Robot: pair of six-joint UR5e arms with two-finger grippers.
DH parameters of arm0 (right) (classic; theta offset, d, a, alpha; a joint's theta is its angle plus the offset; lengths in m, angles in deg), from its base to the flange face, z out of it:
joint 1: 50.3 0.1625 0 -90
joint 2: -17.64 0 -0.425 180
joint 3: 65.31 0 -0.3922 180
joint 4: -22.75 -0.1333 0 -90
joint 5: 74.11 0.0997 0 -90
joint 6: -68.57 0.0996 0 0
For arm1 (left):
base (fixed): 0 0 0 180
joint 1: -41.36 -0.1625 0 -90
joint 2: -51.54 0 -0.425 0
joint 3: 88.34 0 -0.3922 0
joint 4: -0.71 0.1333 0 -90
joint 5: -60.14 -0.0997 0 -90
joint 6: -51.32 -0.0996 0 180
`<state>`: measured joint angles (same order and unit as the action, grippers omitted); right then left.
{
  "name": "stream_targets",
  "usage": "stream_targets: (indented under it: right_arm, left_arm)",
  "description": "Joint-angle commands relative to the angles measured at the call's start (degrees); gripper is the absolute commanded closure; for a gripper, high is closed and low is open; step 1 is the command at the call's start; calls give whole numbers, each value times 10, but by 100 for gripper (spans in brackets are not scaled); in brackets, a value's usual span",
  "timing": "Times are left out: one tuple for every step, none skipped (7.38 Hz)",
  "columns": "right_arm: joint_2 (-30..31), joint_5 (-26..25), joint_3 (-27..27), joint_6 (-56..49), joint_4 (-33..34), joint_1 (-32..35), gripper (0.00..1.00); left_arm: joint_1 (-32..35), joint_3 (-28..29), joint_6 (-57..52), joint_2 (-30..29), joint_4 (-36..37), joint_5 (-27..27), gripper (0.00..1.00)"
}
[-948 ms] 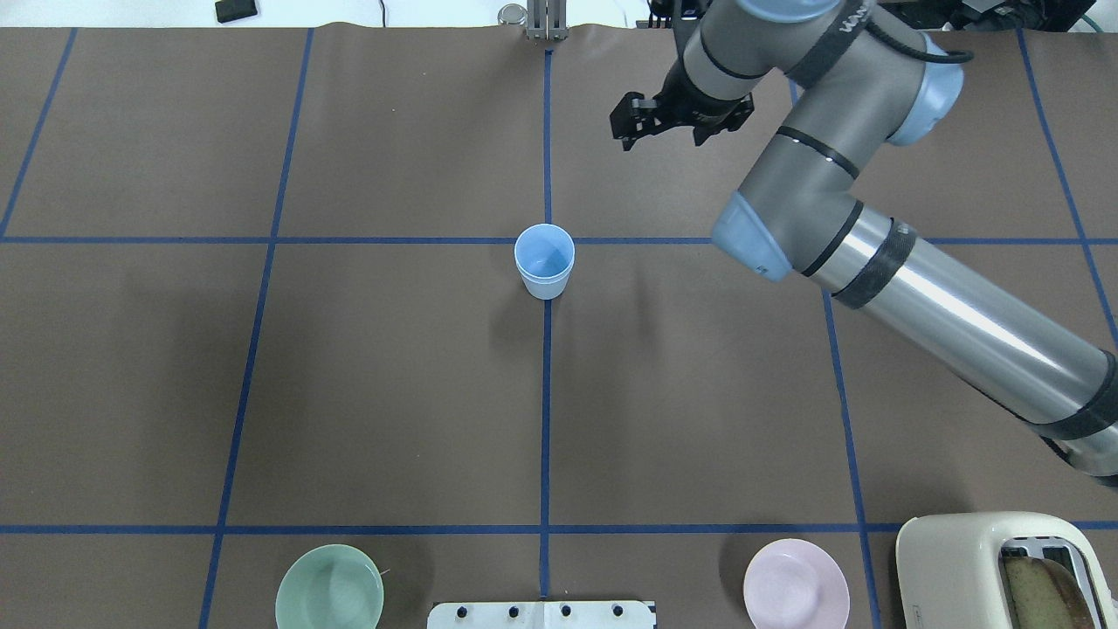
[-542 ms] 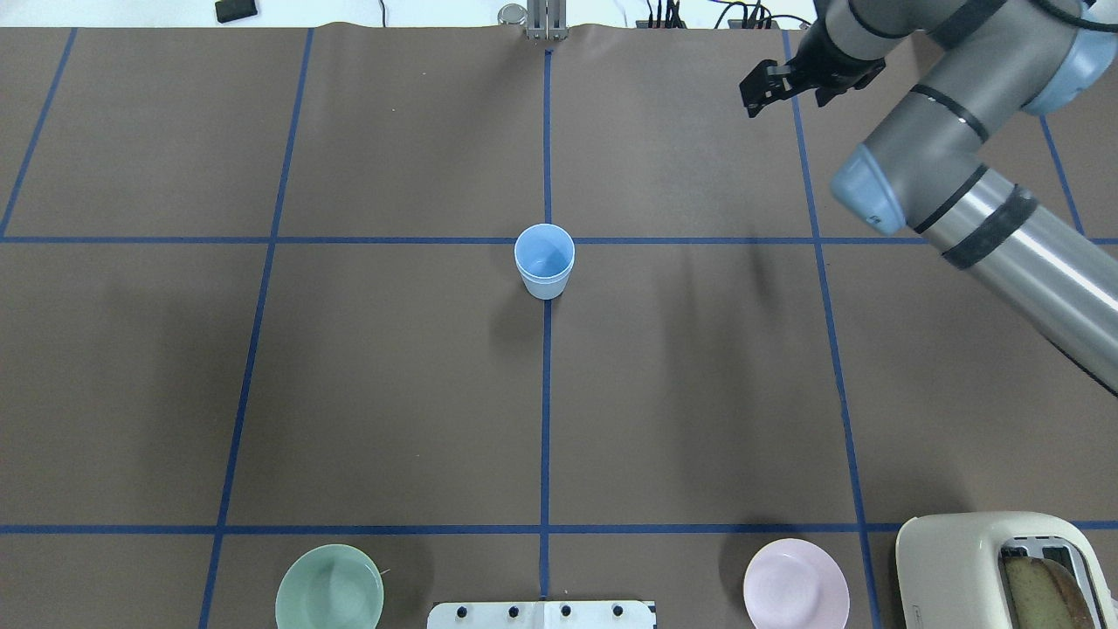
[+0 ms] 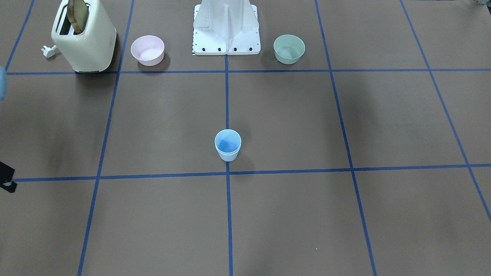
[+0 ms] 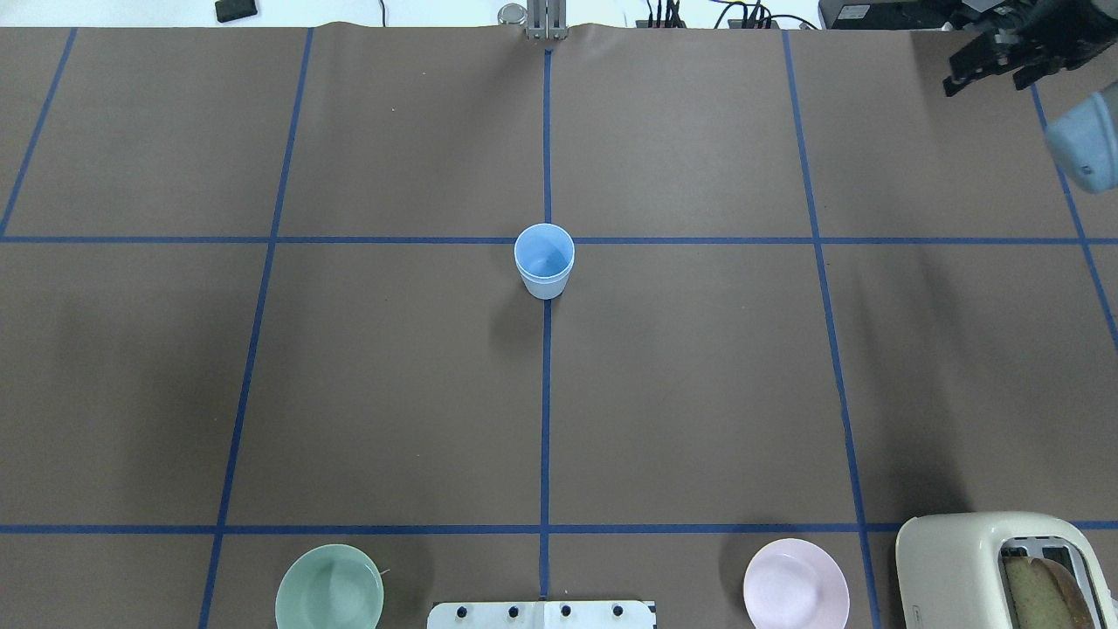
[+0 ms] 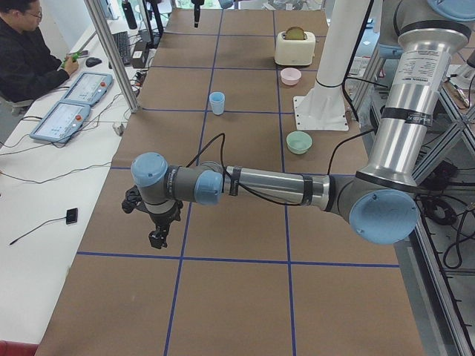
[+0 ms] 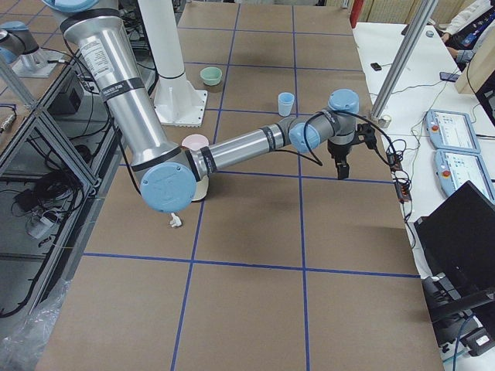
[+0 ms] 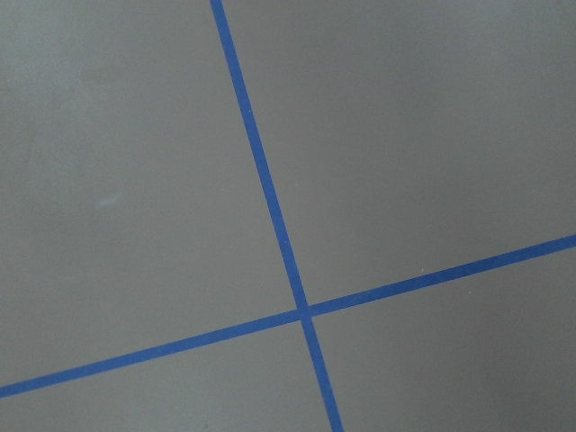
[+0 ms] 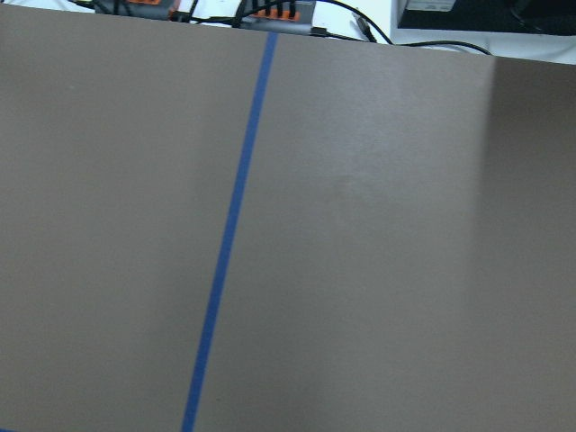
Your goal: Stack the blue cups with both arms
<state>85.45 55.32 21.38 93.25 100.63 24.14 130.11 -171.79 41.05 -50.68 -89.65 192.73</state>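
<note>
A light-blue cup (image 4: 544, 262) stands upright on the centre line of the brown table, also in the front view (image 3: 228, 145) and the side views (image 5: 217, 102) (image 6: 286, 103). Only one cup shape shows; I cannot tell if a second is nested in it. My right gripper (image 4: 983, 87) is open and empty over the far right corner, well away from the cup; it also shows in the right side view (image 6: 341, 171). My left gripper (image 5: 157, 239) shows only in the left side view, far from the cup, and I cannot tell if it is open.
A pale green bowl (image 4: 329, 597) and a pale pink bowl (image 4: 796, 584) sit at the near edge, either side of the white base stand (image 4: 541, 614). A cream toaster (image 4: 1004, 568) with bread stands at the near right corner. An operator (image 5: 30, 52) sits beside the table.
My right arm has swung right and away from the cup, from near the table's far middle to the far right corner. The cup has not moved.
</note>
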Motion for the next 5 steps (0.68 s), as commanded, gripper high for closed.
stream_targets:
  right_arm:
    - [61,30,48,-100,67,67,0]
    - [70,25,80,-156,149,92,0]
    - [88,19,110,-222,228,114,0]
    - [115,15,139,-245,265,130,0]
    - [159,15,154,-246,264,135,0]
  left_arm:
    - [23,0,-24,9,5,1,2]
    - [25,0,-24,12,5,2,2]
    - [25,-1,-24,21,9,2,2]
    - [25,-4,-24,33,4,2,2]
    - [25,-4,-24,41,-1,2,2]
